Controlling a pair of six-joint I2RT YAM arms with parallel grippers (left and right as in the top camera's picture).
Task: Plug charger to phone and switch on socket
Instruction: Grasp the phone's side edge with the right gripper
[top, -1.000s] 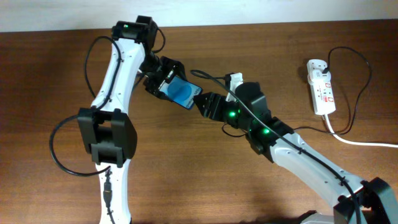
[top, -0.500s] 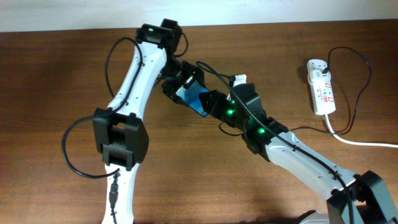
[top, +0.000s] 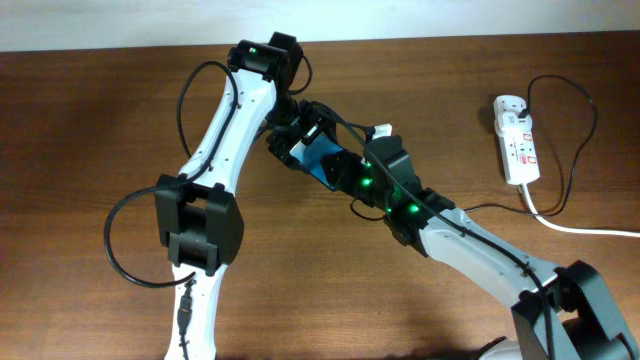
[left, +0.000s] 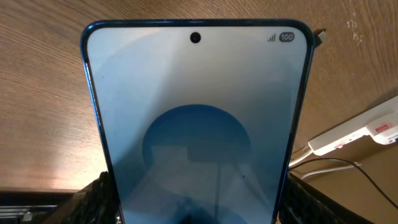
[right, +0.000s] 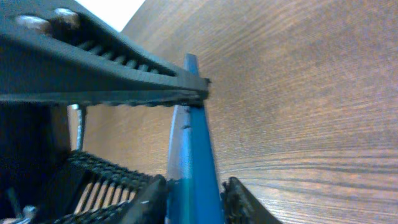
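Note:
The phone, with a blue screen, is held above the table in my left gripper. My left gripper is shut on its long edges; the screen fills the left wrist view. My right gripper is closing on the phone's other end, and the phone shows edge-on in the right wrist view. The charger, a thin black cable, runs under the right arm; I cannot make out its tip. The white socket strip lies at the far right, with a black plug in it.
The strip's thick white cord runs off to the right edge. A black cable loops behind the strip. The strip also shows in the left wrist view. The wall edge runs along the back of the wooden table.
My left gripper and the phone have moved together to the right and slightly toward the front of the table. The strip has not moved.

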